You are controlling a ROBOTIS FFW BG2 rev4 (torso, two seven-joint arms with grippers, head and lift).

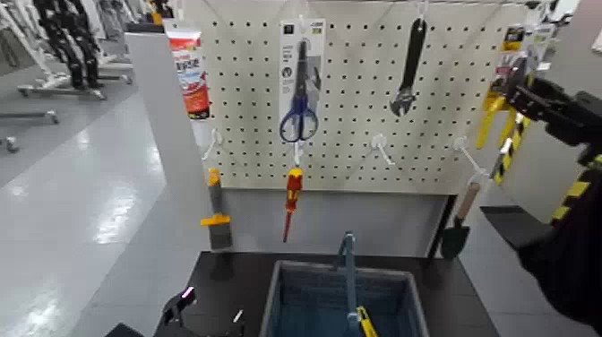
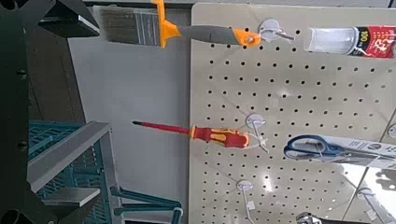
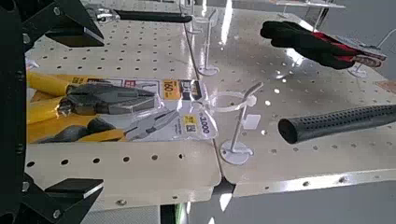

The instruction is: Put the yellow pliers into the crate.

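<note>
The yellow pliers (image 1: 494,113) hang on their card at the right end of the pegboard (image 1: 358,134). My right gripper (image 1: 527,93) is raised right at them. In the right wrist view the pliers (image 3: 93,107) lie on the card between my open fingers (image 3: 58,25), and I cannot tell whether the fingers touch them. The blue-grey crate (image 1: 279,305) stands on the dark table below the board, its arched handle (image 1: 348,264) up. It also shows in the left wrist view (image 2: 65,154). My left gripper (image 1: 179,309) waits open and empty, low at the crate's left.
On the board hang blue-handled scissors (image 1: 299,94), a black wrench (image 1: 408,72), a red-and-yellow screwdriver (image 1: 292,197), a paintbrush (image 1: 216,220), a tube (image 1: 190,72) and a dark tool (image 1: 459,224). Black gloves (image 3: 308,42) hang near the pliers. A yellow-black item (image 1: 365,323) lies in the crate.
</note>
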